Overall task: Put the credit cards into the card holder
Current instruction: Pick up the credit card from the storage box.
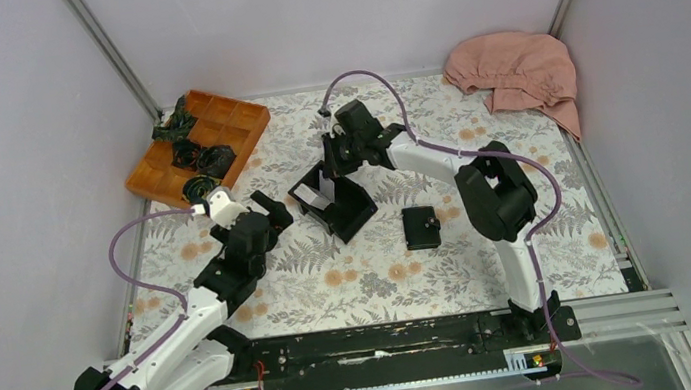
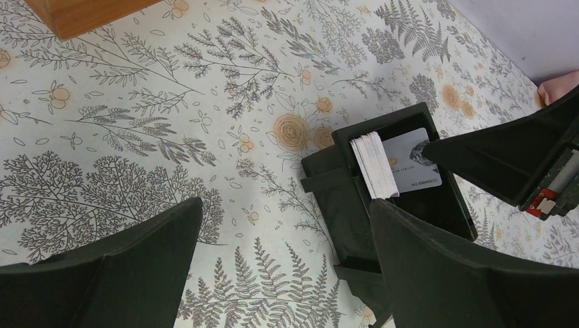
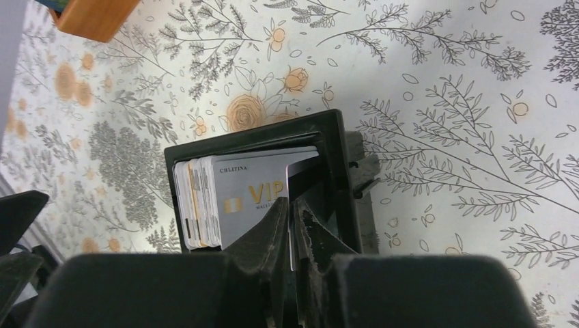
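The credit cards [image 1: 320, 194] stand as a stack in a rigid black open-topped box [image 1: 352, 216] at mid-table. In the right wrist view the stack [image 3: 196, 201] leans at the box's [image 3: 252, 133] left side, with a grey "VIP" card [image 3: 249, 195] in front. My right gripper [image 3: 292, 208] reaches into the box and is shut on the edge of a thin card. It also shows in the left wrist view [image 2: 427, 149], touching the grey card [image 2: 410, 160]. The card holder [image 1: 420, 226], black and closed, lies right of the box. My left gripper [image 2: 287, 273] is open and empty, just left of the box [image 2: 341, 198].
A wooden compartment tray [image 1: 199, 144] with several dark objects sits at the back left; its corner shows in the left wrist view [image 2: 82, 14]. A pink cloth [image 1: 515, 72] lies at the back right corner. Grey walls enclose the floral mat.
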`<state>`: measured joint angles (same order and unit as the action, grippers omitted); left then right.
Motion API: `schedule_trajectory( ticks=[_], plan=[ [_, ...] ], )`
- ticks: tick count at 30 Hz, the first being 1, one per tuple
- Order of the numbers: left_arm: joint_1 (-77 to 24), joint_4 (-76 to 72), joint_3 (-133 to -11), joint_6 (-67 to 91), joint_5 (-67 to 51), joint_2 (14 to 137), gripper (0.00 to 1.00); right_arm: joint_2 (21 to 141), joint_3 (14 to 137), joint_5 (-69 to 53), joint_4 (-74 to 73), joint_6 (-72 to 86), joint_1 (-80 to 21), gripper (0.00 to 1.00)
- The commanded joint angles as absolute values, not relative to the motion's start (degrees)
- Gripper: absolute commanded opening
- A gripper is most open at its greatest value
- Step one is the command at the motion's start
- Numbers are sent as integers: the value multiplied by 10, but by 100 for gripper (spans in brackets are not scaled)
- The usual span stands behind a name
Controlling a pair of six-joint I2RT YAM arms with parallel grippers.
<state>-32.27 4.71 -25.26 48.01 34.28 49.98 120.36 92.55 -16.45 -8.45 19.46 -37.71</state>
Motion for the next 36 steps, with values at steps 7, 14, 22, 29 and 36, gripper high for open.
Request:
schedule_trajectory(
  ticks=[7, 14, 22, 29, 36],
  plan=[
    [-326, 11, -245, 488, 345, 499, 100, 1205, 943, -87, -153, 139, -410, 13],
    [-326, 8, -241, 490, 344, 504, 100, 1215, 958, -71, -162, 130, -422, 10],
    [-326, 6, -239, 490, 343, 507, 100, 1211, 967, -33, -179, 116, -434, 0],
    [-326, 4, -238, 487, 343, 495, 100, 1149, 947, 3, -171, 111, -441, 0],
    [-326, -25, -227, 452, 315, 460, 100, 1043, 872, 19, -151, 122, -444, 0]
  ],
)
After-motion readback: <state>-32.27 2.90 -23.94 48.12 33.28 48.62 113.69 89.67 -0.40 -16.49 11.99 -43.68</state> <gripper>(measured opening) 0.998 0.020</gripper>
